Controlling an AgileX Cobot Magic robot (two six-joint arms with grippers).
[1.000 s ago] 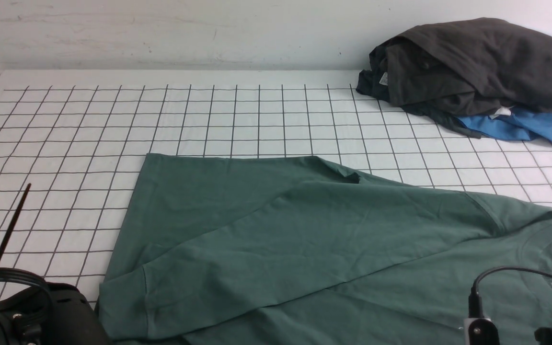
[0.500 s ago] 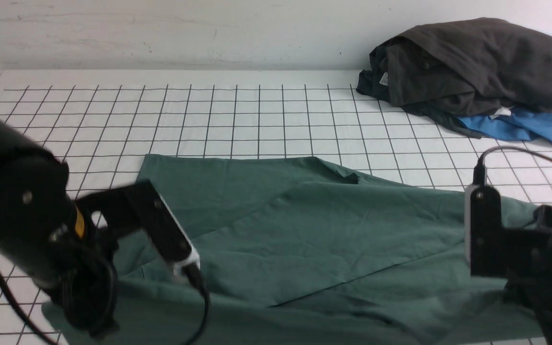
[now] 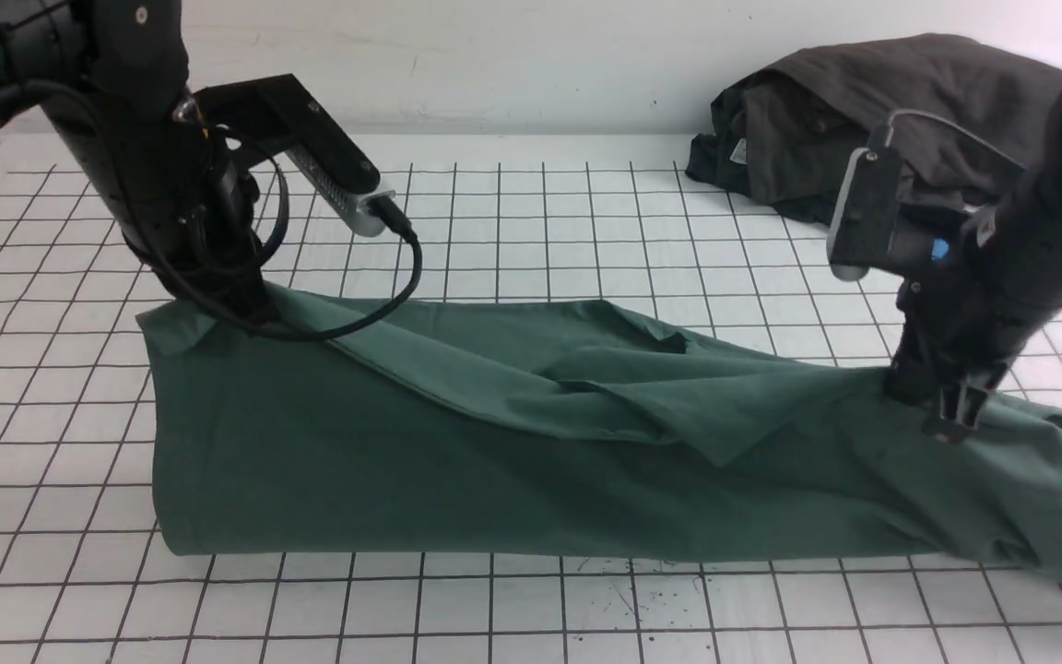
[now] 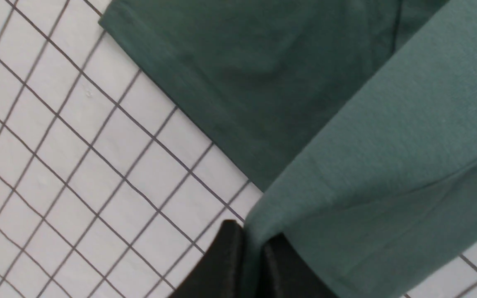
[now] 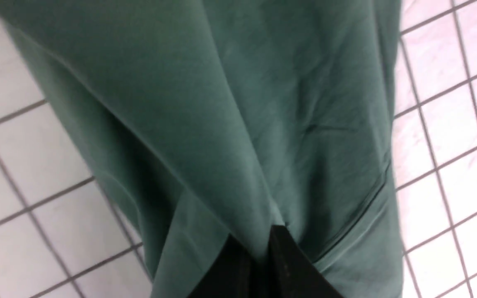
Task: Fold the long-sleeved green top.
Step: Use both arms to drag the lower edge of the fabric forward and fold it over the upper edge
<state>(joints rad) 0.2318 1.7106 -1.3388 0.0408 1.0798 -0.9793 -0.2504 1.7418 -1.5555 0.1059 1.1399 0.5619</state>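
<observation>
A: Big stuff first. What's down there?

B: White gridded surface (image 3: 494,212). The green long-sleeved top (image 3: 494,480) lies across its near-middle, running left to right as one long band, doubled over on itself with a rounded fold along the near side. A dark grey heap (image 3: 863,101) of other clothing sits in the far right corner, well apart. Ignore it.

A: Claws?

B: Left claw (image 4: 251,248) is pinched tight on a green edge at the band's far left corner, and the cloth drapes away from it. Right claw (image 5: 263,244) is clamped on fabric too, at the far right end near the shoulder. Both are raised, well off the surface.

A: Step?

B: Looks like the lengthwise fold, mid-carry. The held edge is brought over towards the far side, and the layers are loose and rumpled in the middle.

A: Next?

B: My read: set the held edge down flat, line it up with the layer beneath, and keep the two ends level so the band doesn't skew. Then part both claws together and lift clear. That wrinkle in the middle could get trapped.
</observation>
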